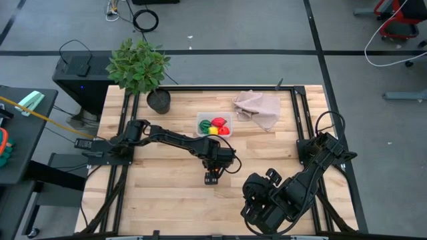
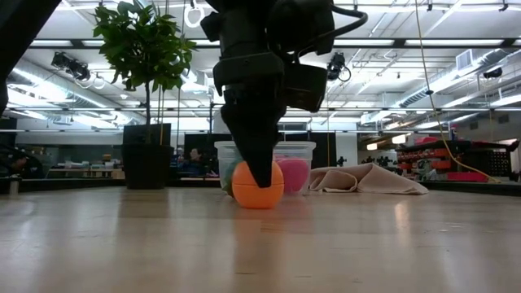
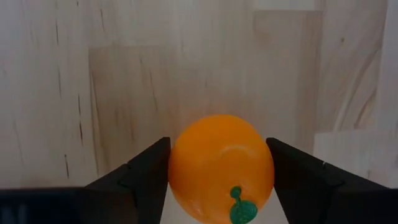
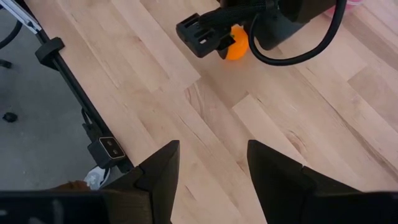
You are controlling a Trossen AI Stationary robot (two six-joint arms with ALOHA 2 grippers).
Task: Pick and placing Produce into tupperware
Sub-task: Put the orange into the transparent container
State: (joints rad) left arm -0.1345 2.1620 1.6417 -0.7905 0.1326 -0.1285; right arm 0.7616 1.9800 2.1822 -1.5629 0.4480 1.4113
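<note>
The orange toy fruit sat on the wooden table, on the near side of the tupperware and well apart from it. The left gripper straddled the orange, its fingers apart and close on either side; whether they touched it could not be told. The tupperware already held red, yellow and green produce. To do the step well, the fingers probably needed to close across the widest part, lift straight, then release over the tupperware. The right gripper, fingers apart, waited farther from the tupperware, past the orange.
</note>
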